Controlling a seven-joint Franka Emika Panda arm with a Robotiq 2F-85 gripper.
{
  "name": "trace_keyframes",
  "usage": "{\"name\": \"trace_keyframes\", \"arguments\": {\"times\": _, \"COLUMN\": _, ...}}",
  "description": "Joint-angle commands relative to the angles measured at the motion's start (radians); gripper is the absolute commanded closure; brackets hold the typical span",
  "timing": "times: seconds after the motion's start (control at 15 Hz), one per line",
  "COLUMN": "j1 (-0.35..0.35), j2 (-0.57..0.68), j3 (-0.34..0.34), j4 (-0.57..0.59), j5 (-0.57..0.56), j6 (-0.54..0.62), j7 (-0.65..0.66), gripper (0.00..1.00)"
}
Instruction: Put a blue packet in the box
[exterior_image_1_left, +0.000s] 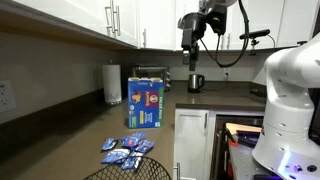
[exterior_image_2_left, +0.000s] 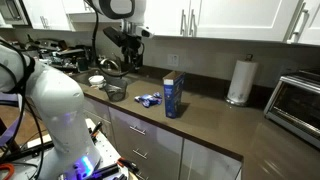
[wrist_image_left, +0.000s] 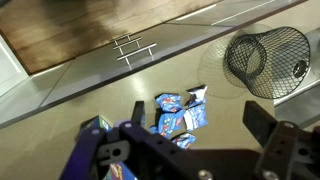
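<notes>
Several small blue packets (exterior_image_1_left: 128, 152) lie in a loose pile on the dark counter, also seen in an exterior view (exterior_image_2_left: 149, 99) and in the wrist view (wrist_image_left: 180, 112). The tall blue box (exterior_image_1_left: 146, 103) stands upright just behind the pile, and in an exterior view (exterior_image_2_left: 173, 96) it stands beside the pile. My gripper (exterior_image_1_left: 193, 52) hangs high above the counter, well away from the pile and box, open and empty. It also shows in an exterior view (exterior_image_2_left: 129, 58). In the wrist view its two fingers (wrist_image_left: 195, 110) are spread wide, with the pile far below between them.
A paper towel roll (exterior_image_1_left: 113, 84) and a silver toaster oven (exterior_image_2_left: 298, 100) stand near the wall. A wire mesh basket (wrist_image_left: 265, 60) sits by the packets. An electric kettle (exterior_image_1_left: 196, 83), a metal strainer (exterior_image_2_left: 115, 93) and a white bowl (exterior_image_2_left: 96, 80) are on the counter. Cabinets hang overhead.
</notes>
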Motion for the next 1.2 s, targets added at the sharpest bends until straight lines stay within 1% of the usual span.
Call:
{"name": "trace_keyframes", "arguments": {"times": 0.0, "j1": -0.021, "j2": 0.002, "j3": 0.016, "j4": 0.003, "j5": 0.012, "j6": -0.006, "j7": -0.012, "gripper": 0.0}}
{"name": "trace_keyframes", "arguments": {"times": 0.33, "j1": -0.021, "j2": 0.002, "j3": 0.016, "j4": 0.003, "j5": 0.012, "j6": -0.006, "j7": -0.012, "gripper": 0.0}}
{"name": "trace_keyframes", "arguments": {"times": 0.53, "j1": 0.007, "j2": 0.12, "j3": 0.055, "j4": 0.02, "j5": 0.017, "j6": 0.081, "j7": -0.018, "gripper": 0.0}}
{"name": "trace_keyframes", "arguments": {"times": 0.73, "j1": 0.031, "j2": 0.251, "j3": 0.126, "j4": 0.049, "j5": -0.006, "j6": 0.187, "j7": 0.003, "gripper": 0.0}}
{"name": "trace_keyframes", "arguments": {"times": 0.93, "j1": 0.047, "j2": 0.386, "j3": 0.18, "j4": 0.092, "j5": -0.035, "j6": 0.264, "j7": 0.016, "gripper": 0.0}}
{"name": "trace_keyframes", "arguments": {"times": 1.13, "j1": 0.03, "j2": 0.539, "j3": 0.237, "j4": 0.149, "j5": -0.125, "j6": 0.353, "j7": 0.067, "gripper": 0.0}}
